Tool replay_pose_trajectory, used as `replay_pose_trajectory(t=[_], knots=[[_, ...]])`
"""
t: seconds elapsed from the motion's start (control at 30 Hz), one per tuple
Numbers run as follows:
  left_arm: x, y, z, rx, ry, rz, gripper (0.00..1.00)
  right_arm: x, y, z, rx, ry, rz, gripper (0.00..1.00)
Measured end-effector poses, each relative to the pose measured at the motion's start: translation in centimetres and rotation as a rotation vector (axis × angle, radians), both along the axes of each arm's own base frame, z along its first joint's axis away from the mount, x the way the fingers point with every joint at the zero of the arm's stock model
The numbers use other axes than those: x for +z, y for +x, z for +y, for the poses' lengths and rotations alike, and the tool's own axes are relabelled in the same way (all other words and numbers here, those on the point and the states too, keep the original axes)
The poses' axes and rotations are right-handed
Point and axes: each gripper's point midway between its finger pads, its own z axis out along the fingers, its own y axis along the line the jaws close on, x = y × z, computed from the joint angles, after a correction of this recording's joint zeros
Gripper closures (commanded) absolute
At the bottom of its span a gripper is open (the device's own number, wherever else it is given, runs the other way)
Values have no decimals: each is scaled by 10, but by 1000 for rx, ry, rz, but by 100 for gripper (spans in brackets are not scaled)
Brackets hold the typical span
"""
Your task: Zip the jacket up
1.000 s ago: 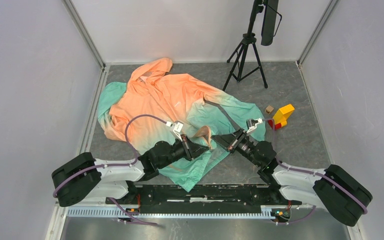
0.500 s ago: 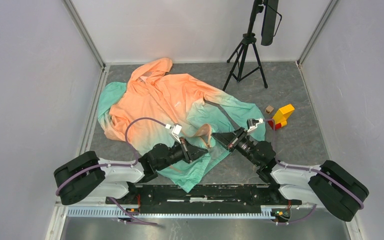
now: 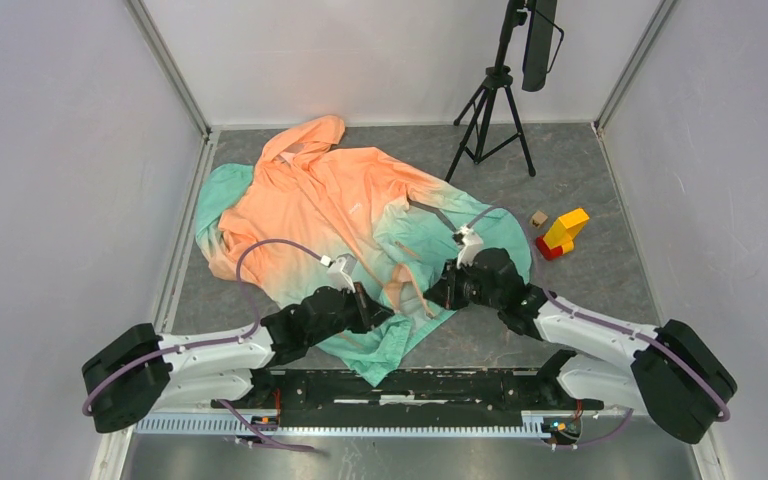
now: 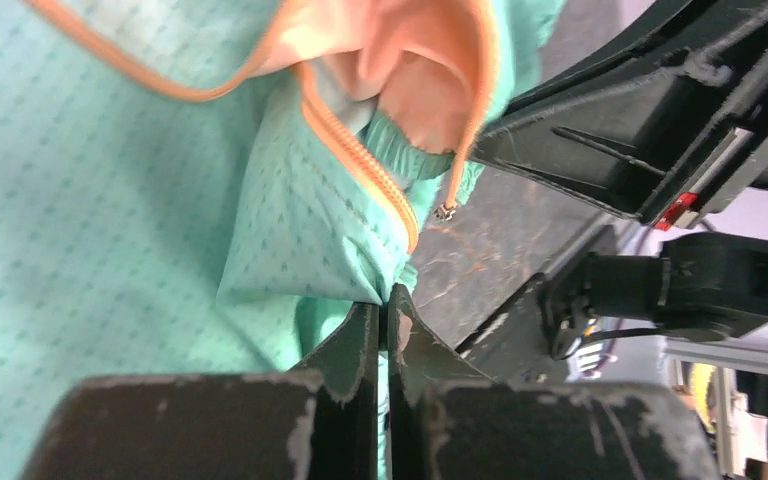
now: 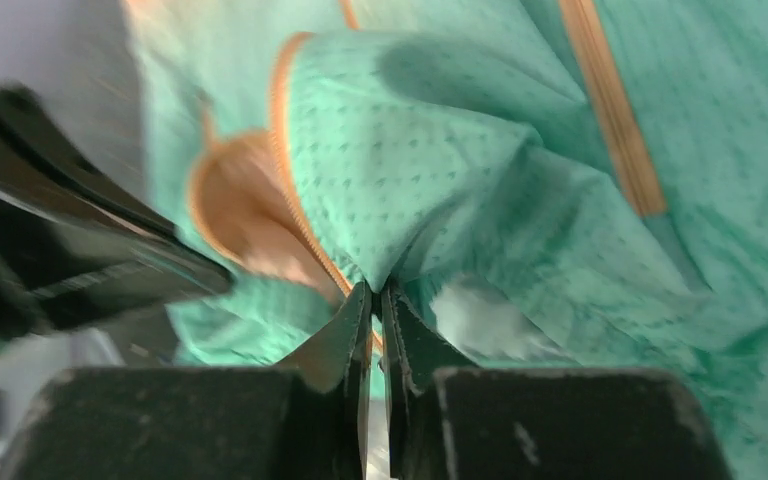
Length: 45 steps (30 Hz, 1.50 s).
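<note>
Nearest, the left gripper (image 4: 384,300) was found pinched shut on the jacket (image 3: 330,200) at its teal hem. The right gripper (image 5: 375,290) was clamped on the facing front edge, apparently so the orange zipper (image 4: 360,165) halves could be aligned. Beyond, the jacket was spread leftward; room was judged limited rightward by blocks (image 3: 563,232) and tripod (image 3: 490,110).

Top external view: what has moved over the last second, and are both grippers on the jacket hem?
The left gripper drew back toward its base; the right gripper swung round to the left; the raised hem flap of the jacket shifted nearer between them. Both now pinch teal hem fabric. Hood, shoulders, tripod and toy blocks stayed put.
</note>
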Motion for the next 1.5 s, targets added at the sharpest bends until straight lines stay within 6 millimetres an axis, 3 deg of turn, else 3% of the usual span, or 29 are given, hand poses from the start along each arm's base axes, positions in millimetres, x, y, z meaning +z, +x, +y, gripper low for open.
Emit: replay_pose_trajectory(t=[0.07, 0.17, 0.33, 0.57, 0.73, 0.97, 1.3, 1.5], knots=[[-12, -2, 7, 8, 50, 26, 98, -21, -6, -10, 70, -165, 9, 64], [-24, -6, 13, 11, 99, 54, 98, -41, -18, -28, 170, -377, 15, 53], [-31, -7, 16, 10, 126, 69, 98, -38, -35, -44, 300, -568, -46, 53], [-32, -7, 16, 10, 129, 69, 98, -35, -47, -38, 405, -591, -104, 54], [-32, -8, 16, 5, 129, 72, 98, -43, -42, -29, 364, -545, -104, 46], [-25, -8, 15, 3, 108, 60, 98, -38, -26, -15, 280, -477, -129, 47], [-23, -8, 14, 2, 102, 57, 98, -61, -25, -18, 260, -499, -115, 55], [-23, -8, 14, 1, 102, 58, 98, -62, -24, -16, 250, -486, -114, 45]])
